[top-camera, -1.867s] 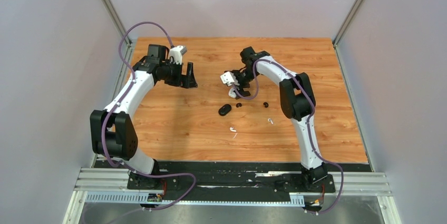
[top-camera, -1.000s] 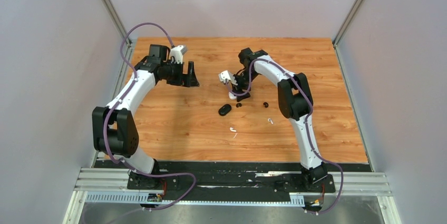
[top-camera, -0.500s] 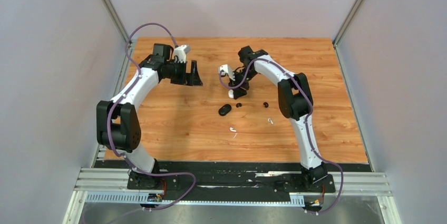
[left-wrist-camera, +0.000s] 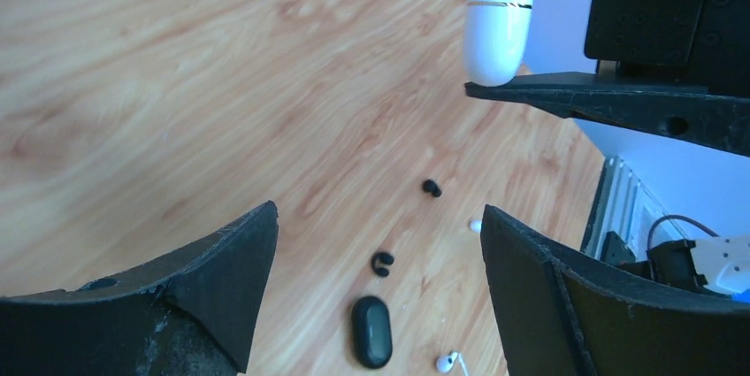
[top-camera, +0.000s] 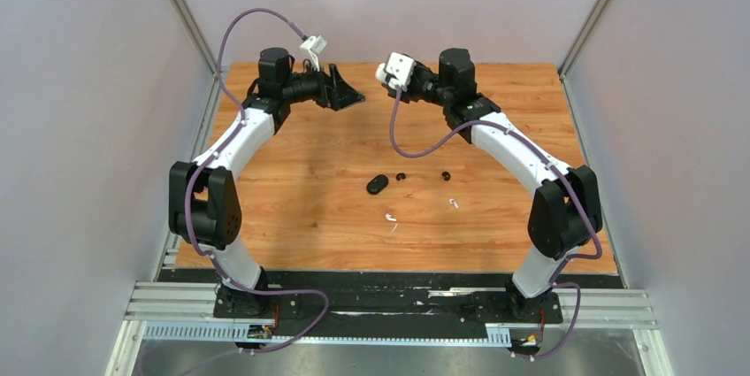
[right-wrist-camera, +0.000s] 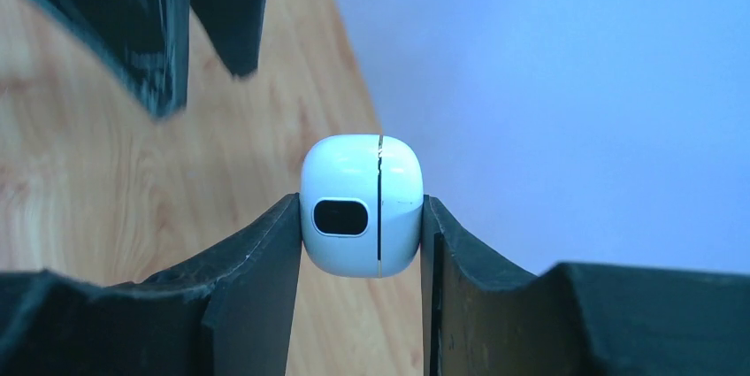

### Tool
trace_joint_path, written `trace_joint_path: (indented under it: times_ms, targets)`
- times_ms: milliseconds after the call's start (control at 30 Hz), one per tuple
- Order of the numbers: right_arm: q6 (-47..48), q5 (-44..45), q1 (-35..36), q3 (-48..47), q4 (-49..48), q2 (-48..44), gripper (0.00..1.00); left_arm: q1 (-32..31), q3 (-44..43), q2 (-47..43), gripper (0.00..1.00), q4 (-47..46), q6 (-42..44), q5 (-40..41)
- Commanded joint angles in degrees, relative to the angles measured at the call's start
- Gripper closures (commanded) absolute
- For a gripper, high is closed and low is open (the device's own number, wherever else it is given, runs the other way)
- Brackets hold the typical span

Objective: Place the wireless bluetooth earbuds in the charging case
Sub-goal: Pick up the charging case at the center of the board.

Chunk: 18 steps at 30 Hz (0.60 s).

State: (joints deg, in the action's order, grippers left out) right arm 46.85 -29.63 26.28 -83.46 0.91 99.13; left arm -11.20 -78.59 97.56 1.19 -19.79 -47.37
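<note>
right gripper [right-wrist-camera: 361, 210]: clamps white case [right-wrist-camera: 359, 199] | left gripper [left-wrist-camera: 378, 212]: spread wide

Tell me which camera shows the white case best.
Right wrist: the white case fills the centre, clamped in the right gripper, seam visible. Left wrist shows it side-on, top right. Overhead, it's too small to tell.

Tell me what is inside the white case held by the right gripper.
The white case is shut, its seam closed, clamped in the right gripper, so its inside is hidden. One white earbud and a second white earbud lie out on the table.
</note>
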Motion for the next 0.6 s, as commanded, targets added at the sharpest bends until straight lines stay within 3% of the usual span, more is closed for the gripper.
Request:
trace_joint_path:
  times_ms: [0, 567]
  targets:
    - [-5.95, 2.36, 2.43, -0.38, -11.40, -0.78, 1.00, -2.25, -1.71, -2.02, 0.09, -13.29, -3.00, -5.04]
    - [1.96, 0.83, 4.66, 1.05, -11.63, -1.05, 1.00, -3.39, -5.81, 1.07, 0.23, -17.99, -7.70, -8.55]
